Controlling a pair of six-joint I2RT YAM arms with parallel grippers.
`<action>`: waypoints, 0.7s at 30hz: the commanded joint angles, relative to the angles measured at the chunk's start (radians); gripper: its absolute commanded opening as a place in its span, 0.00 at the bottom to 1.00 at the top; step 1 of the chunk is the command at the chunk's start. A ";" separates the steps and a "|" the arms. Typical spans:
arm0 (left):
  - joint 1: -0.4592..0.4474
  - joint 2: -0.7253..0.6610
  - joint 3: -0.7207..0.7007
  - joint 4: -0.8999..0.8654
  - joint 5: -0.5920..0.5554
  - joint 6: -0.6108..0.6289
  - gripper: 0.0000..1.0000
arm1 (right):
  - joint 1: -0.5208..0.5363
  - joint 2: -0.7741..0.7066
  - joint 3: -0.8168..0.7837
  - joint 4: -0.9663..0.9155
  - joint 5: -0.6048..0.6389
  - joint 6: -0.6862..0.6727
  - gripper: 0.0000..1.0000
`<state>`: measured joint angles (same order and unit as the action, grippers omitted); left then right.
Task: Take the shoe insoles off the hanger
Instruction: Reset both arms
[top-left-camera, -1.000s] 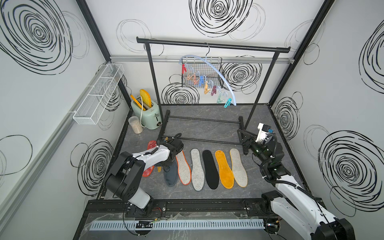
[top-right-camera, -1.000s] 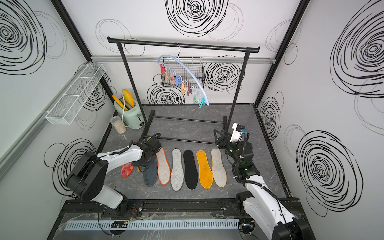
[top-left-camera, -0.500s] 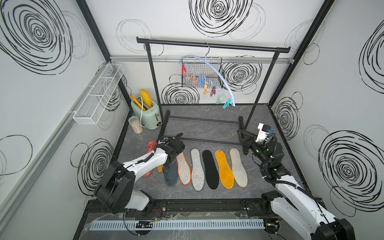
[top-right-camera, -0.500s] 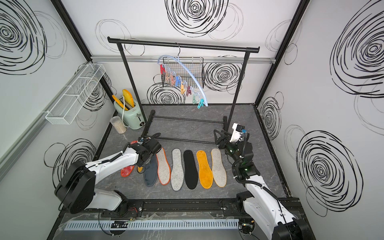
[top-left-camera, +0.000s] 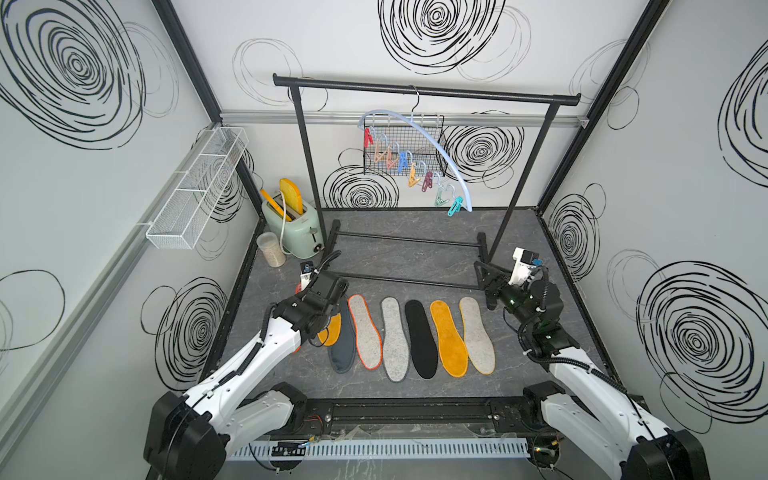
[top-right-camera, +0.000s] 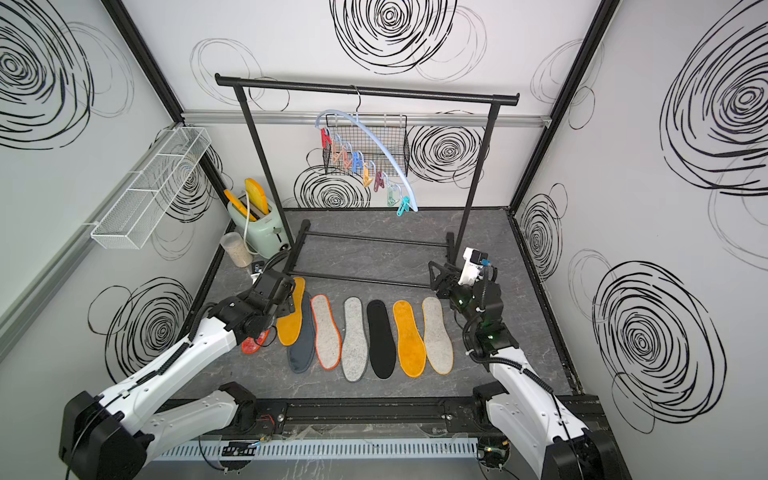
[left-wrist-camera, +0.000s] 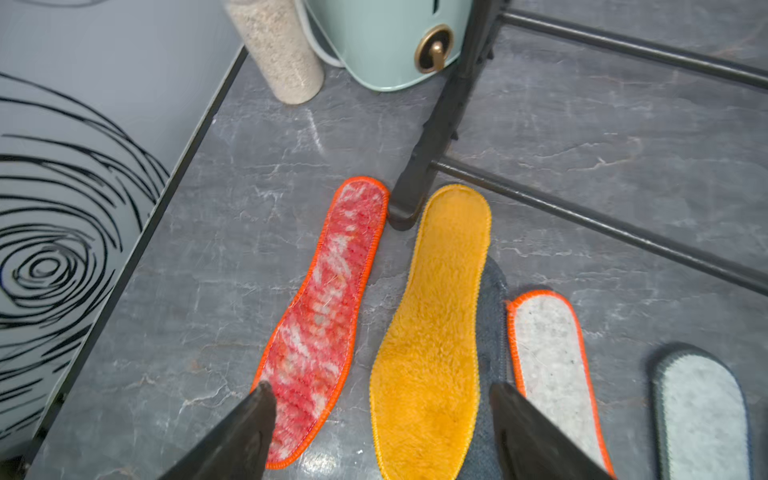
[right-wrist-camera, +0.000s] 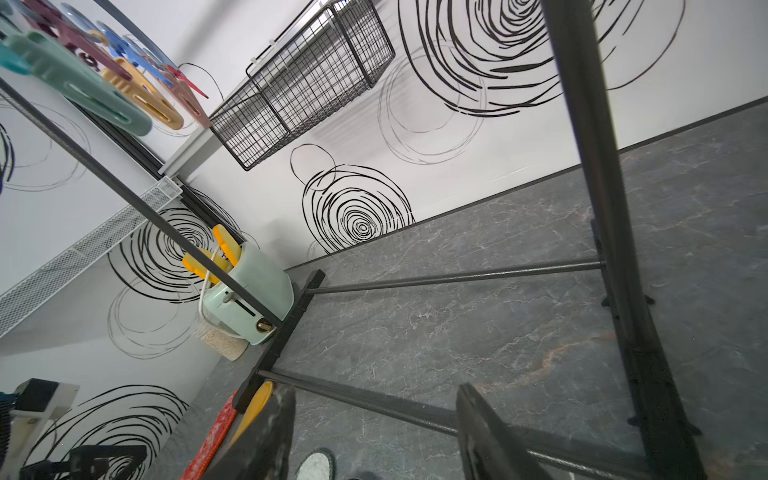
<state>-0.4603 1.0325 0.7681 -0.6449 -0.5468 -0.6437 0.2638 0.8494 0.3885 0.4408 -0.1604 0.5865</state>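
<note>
- All 8 shoe insoles (top-right-camera: 353, 338) lie side by side in a row on the grey floor (top-left-camera: 415, 257), in front of the black garment rack (top-left-camera: 415, 91).
- The hanger (top-left-camera: 441, 146) hangs by its hook from the rack's top rail, with coloured pegs (top-left-camera: 403, 160) dangling under it.
- The left gripper (left-wrist-camera: 380, 388) hovers with its fingers spread wide and holds nothing. Below it the fuzzy orange insole (left-wrist-camera: 432, 332) overlaps a dark grey insole (top-right-camera: 301, 349), and the red-mottled insole (left-wrist-camera: 320, 324) lies just beside.
- The right gripper (right-wrist-camera: 374, 390) hangs near the rack's base, fingers apart and free.
</note>
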 joint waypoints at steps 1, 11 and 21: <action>0.008 -0.094 -0.041 0.250 0.054 0.115 0.91 | -0.005 0.006 0.000 -0.028 0.097 -0.068 0.64; 0.012 -0.342 -0.490 1.187 -0.006 0.601 0.98 | -0.012 -0.021 -0.115 0.096 0.479 -0.360 0.68; 0.243 -0.104 -0.688 1.622 0.183 0.598 0.98 | -0.074 0.123 -0.213 0.330 0.589 -0.471 0.76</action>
<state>-0.2512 0.8806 0.1135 0.7265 -0.4187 -0.0849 0.2085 0.9527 0.1925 0.6292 0.3916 0.1890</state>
